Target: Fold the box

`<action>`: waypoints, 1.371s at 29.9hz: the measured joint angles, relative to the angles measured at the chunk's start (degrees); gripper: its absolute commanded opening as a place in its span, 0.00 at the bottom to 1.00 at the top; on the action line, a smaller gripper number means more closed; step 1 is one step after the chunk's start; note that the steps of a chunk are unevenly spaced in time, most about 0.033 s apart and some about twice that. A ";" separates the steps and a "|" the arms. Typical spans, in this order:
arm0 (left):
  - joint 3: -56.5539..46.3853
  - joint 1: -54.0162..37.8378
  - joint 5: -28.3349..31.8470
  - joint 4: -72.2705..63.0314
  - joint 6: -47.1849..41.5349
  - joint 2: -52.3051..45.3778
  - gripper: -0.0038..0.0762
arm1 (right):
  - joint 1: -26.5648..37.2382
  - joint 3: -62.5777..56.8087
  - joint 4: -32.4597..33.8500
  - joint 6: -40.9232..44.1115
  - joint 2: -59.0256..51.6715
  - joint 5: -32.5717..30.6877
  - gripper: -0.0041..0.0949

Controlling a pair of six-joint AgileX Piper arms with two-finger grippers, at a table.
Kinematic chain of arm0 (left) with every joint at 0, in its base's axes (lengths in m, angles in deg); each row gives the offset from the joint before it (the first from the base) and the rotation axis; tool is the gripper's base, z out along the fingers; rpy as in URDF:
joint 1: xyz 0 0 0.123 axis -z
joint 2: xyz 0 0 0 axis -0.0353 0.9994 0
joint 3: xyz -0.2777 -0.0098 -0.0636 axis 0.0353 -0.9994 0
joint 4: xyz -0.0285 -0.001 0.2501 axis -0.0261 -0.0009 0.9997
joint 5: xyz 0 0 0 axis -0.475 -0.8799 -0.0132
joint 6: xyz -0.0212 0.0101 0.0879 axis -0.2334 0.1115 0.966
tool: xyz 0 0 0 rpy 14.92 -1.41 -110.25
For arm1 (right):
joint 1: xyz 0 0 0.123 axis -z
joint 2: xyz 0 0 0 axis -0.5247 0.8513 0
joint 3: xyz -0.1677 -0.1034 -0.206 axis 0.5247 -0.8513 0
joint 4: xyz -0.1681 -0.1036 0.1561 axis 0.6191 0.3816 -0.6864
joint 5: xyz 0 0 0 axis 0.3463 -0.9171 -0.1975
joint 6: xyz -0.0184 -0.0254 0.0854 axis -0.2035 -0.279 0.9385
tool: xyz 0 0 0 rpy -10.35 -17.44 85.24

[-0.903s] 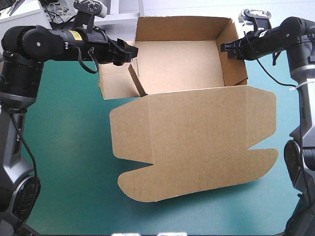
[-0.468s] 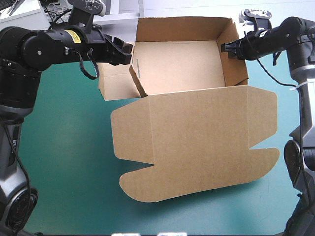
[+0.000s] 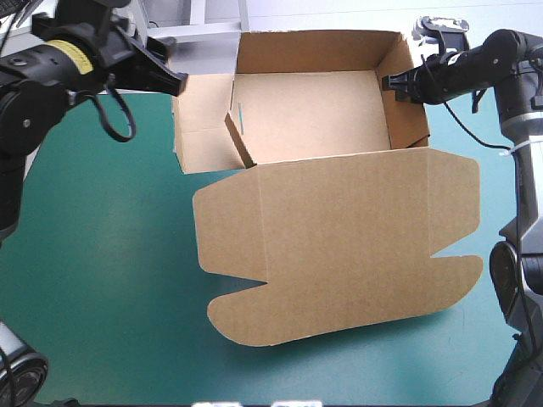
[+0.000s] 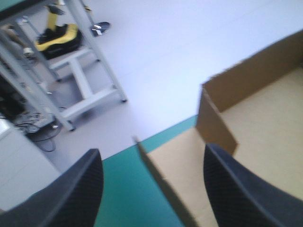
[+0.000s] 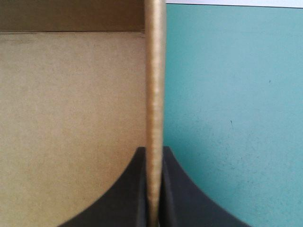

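The brown box (image 3: 314,119) stands at the far side of the table as an open tray, its far and right walls raised and its wide lid (image 3: 339,246) lying flat toward the near edge. The left side flap (image 3: 202,127) lies folded outward, with a small inner flap (image 3: 238,140) standing tilted. My right gripper (image 3: 392,85) is shut on the top edge of the box's right wall (image 5: 154,94), which runs between its fingers. My left gripper (image 3: 174,82) hovers open to the left of the box, fingers (image 4: 236,189) apart above the outer flap (image 4: 175,189), holding nothing.
Bare teal-green cover (image 3: 102,280) stretches left of and in front of the lid. The table's far edge runs just behind the box, with floor and a grey metal frame (image 4: 85,90) beyond it.
My left gripper has pulled back leftward and up, away from the box's left flap, and now stands clear of it. The right gripper and box have stayed put.
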 measured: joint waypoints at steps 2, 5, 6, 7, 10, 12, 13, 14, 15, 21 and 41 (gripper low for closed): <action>0.04 0.00 0.00 4.99 -0.85 -1.17 0.60 | 0.00 0.00 0.02 0.00 0.00 0.00 0.02; 0.09 0.00 0.00 10.38 -1.72 -3.00 0.60 | 0.00 0.00 0.19 0.00 0.00 0.00 0.02; 0.09 0.00 0.00 11.27 -1.88 -3.59 0.60 | 0.00 0.00 0.26 0.00 0.00 0.00 0.02; 0.15 0.00 0.00 12.26 -2.14 -4.07 0.60 | 0.00 0.00 0.26 0.00 0.00 0.00 0.02; -0.33 -1.69 0.06 14.07 -2.78 -5.75 0.60 | 0.00 0.00 0.26 0.00 0.00 0.00 0.02; -2.11 -5.05 0.06 14.51 -2.86 -7.00 0.60 | 0.00 0.00 0.31 0.00 0.00 0.00 0.02; -3.28 -6.94 0.06 14.51 -2.91 -7.53 0.60 | 0.00 0.00 0.31 0.00 0.00 0.00 0.02; -5.42 -10.18 0.06 14.07 -2.93 -8.26 0.60 | 0.00 0.00 0.31 0.00 0.00 0.00 0.02; -7.06 -12.59 0.06 13.34 -3.02 -8.81 0.60 | 0.00 0.00 0.31 0.00 0.00 0.00 0.02; -19.27 -31.59 0.06 1.10 -1.64 -9.44 0.60 | 0.00 0.00 0.31 0.00 0.00 0.00 0.02; -58.72 -62.51 13.75 -53.43 20.01 -1.59 0.60 | 0.00 0.00 0.09 0.00 0.00 0.00 0.02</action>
